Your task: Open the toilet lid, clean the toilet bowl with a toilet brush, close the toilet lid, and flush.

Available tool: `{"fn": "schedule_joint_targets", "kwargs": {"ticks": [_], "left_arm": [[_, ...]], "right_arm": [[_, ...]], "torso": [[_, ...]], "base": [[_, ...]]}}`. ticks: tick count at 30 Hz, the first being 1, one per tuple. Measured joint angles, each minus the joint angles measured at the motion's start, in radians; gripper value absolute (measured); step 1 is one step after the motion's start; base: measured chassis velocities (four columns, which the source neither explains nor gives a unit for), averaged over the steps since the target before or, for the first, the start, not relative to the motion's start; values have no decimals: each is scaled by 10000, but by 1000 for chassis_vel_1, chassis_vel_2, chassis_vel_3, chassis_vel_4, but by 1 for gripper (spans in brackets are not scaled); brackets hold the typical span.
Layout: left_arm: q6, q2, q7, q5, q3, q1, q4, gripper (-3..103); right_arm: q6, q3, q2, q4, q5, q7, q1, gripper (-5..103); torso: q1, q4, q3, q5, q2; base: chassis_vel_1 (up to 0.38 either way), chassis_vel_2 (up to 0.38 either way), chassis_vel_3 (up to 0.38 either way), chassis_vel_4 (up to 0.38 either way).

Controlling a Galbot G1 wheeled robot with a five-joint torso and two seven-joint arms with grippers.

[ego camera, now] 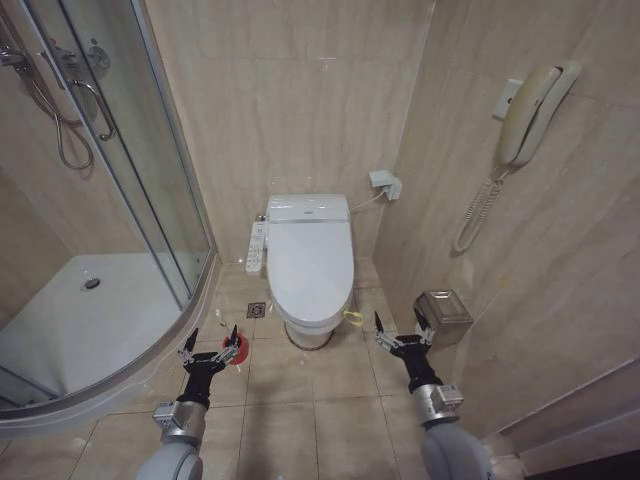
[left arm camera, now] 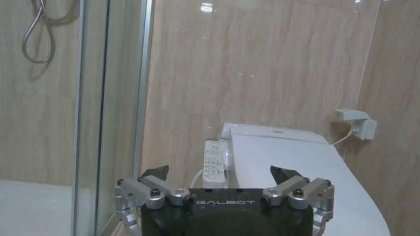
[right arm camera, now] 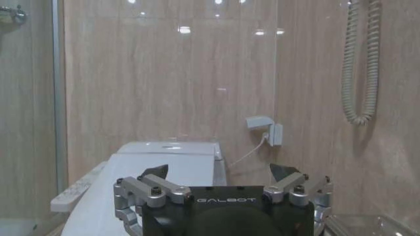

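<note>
White toilet lid (ego camera: 310, 268) lies closed on the toilet against the back wall; we hold our left gripper (ego camera: 212, 342) and right gripper (ego camera: 399, 329) low before it, fingers spread apart; the red-based toilet brush (ego camera: 235, 349) stands on the floor just beside the left gripper.

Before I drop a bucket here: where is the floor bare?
Bare tile lies between the left gripper and right gripper, before the closed glossy white toilet lid. Crowded: the red-based toilet brush by the shower; the steel bin right.

Head camera looks down from above; both wrist cameras face the back wall — all share the toilet lid (ego camera: 310, 268)
</note>
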Motion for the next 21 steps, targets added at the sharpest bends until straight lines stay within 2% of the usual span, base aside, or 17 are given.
{"fn": "schedule_joint_targets", "kwargs": {"ticks": [21], "left_arm": [[0, 0, 0, 0, 0, 0, 0, 100]], "right_arm": [[-15, -66, 60, 3, -68, 60, 82, 100]], "torso": [[0, 0, 0, 0, 0]], "base": [[0, 0, 0, 0]]}}
